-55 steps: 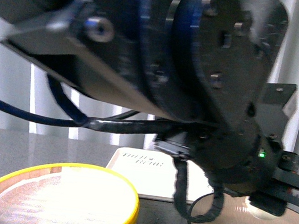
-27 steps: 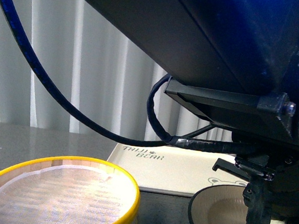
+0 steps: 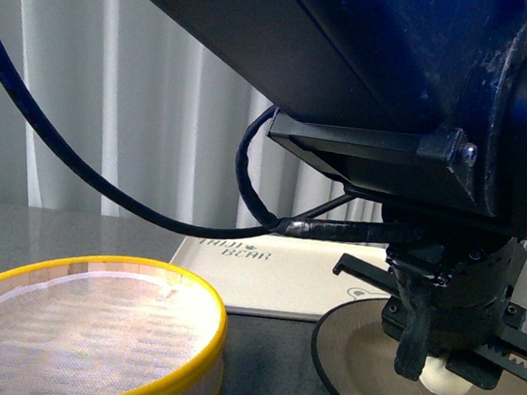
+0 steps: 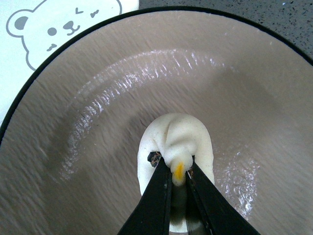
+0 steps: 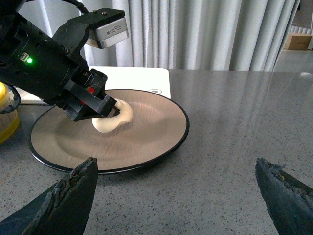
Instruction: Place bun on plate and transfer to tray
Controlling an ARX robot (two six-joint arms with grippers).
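The creamy-white bun (image 4: pixel 188 139) rests on the tan-brown plate (image 4: pixel 98 98), a little off its middle. My left gripper (image 4: pixel 179 172) is shut on the bun's pinched top, its black fingers (image 4: pixel 159 196) close on both sides. In the right wrist view the left gripper (image 5: pixel 105 110) holds the bun (image 5: pixel 115 120) on the black-rimmed plate (image 5: pixel 156 132). In the front view the bun (image 3: pixel 447 379) peeks out under the left gripper above the plate (image 3: pixel 350 358). The cream-white tray (image 3: pixel 278 279) lies behind the plate. My right gripper (image 5: pixel 178 196) is open and empty over bare countertop beside the plate.
A yellow-rimmed wooden steamer basket (image 3: pixel 169 376) with a white cloth liner stands left of the plate. The grey speckled countertop (image 5: pixel 234 122) runs to the right. White curtains hang behind. The left arm fills much of the front view.
The left arm has swung down over the plate and lowered the bun onto it. The front view shifted a little.
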